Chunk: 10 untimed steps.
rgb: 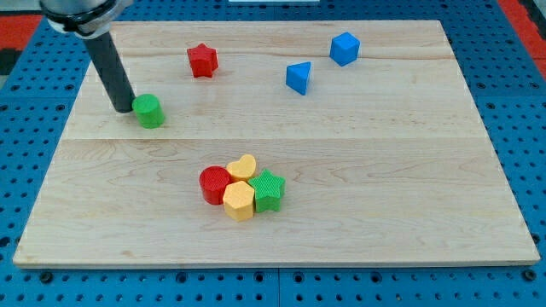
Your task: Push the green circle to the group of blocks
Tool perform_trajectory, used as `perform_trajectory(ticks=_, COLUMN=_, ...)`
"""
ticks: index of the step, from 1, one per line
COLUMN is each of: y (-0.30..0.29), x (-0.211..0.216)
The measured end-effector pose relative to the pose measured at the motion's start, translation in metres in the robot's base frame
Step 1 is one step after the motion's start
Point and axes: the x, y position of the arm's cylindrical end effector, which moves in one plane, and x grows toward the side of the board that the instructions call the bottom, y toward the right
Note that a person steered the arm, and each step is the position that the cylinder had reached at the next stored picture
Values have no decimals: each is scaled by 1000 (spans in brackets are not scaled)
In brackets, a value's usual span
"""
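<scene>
my tip point(122, 109) sits in the upper left of the frame, touching or all but touching the left side of the green circle point(149, 111); i cannot tell which. the dark rod slants up from there toward the frame's top left corner. my end effector is only this bare rod, so it is grasping nothing.

the green circle stands alone on the wooden worktop point(384, 179), well apart from the group below and to its right. that group, in the lower middle of the frame, is four blocks packed together: a red circle point(215, 184), a yellow heart point(242, 167), a yellow hexagon point(239, 201) and a green star point(269, 189).

near the top, a red star point(202, 60) lies left of centre, with a blue triangle point(299, 77) and a blue cube point(345, 48) further right.
</scene>
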Motion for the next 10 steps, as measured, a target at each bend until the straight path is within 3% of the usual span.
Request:
perform_trajectory(ticks=4, y=79, x=11)
perform_trajectory(ticks=8, y=87, x=46)
perform_trajectory(ticks=10, y=120, x=60)
